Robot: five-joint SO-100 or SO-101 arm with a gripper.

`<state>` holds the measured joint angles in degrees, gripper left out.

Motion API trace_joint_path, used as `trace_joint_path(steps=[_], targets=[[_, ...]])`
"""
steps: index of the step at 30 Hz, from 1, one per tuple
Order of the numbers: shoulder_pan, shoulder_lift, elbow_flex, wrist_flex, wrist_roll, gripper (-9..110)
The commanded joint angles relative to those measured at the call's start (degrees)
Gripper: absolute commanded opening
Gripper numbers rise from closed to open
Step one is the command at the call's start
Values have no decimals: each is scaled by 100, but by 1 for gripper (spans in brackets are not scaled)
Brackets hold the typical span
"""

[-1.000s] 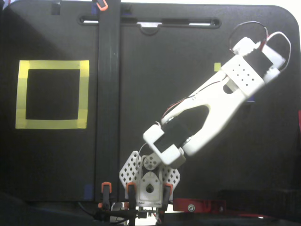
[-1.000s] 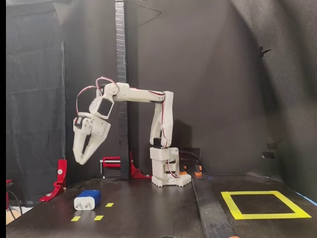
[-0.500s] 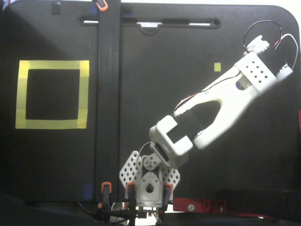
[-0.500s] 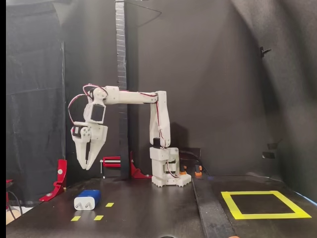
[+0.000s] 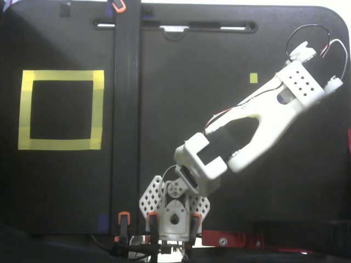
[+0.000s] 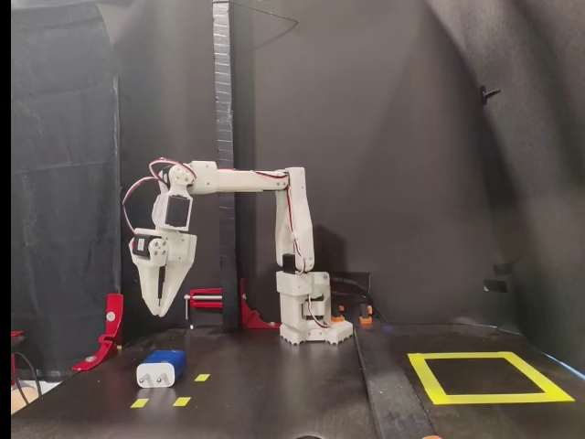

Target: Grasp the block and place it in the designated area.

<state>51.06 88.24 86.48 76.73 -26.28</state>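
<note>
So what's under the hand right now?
In the side fixed view the hand hangs in the air above the block, which lies on the table, untouched. From above, the arm hides both the block and the hand's fingertips.

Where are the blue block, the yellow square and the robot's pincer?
Blue block (image 6: 162,368): fixed side view, on its blue top near the middle.
Yellow square (image 5: 97,109): fixed view from above, on its right-hand tape strip.
Pincer (image 6: 157,309): fixed side view, between the two fingertips, above the block.
</note>
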Motion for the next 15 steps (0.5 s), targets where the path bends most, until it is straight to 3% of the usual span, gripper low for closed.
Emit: trace_joint_path(steps=[1, 15], targets=[[44, 18, -237, -88, -668, 0], [-149, 26, -211, -237, -5906, 0]])
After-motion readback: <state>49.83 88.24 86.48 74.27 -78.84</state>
